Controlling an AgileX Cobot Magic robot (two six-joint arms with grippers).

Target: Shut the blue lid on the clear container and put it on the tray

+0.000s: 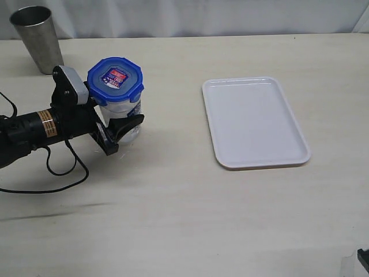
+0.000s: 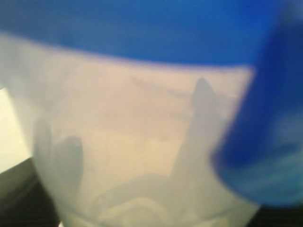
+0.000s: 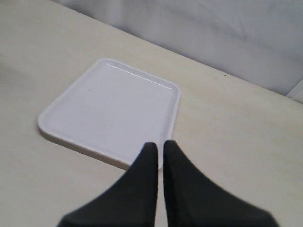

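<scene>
The clear container [image 1: 128, 111] stands upright on the table at the left, with the blue lid [image 1: 115, 78] sitting on its mouth, sticker up. My left gripper [image 1: 128, 123] reaches in from the left and is shut on the container's lower body; one black finger [image 1: 130, 124] shows in front, the other is hidden behind it. In the left wrist view the blurred container wall [image 2: 137, 142] and lid rim [image 2: 142, 28] fill the frame. The white tray [image 1: 253, 121] lies to the right, bare. My right gripper [image 3: 160, 144] is shut on nothing, hovering near the tray [image 3: 109, 104].
A grey metal cup [image 1: 38, 38] stands at the far left back, behind the left arm. A black cable [image 1: 63, 173] loops on the table under that arm. A dark bit of the right arm [image 1: 364, 259] shows at the bottom right corner.
</scene>
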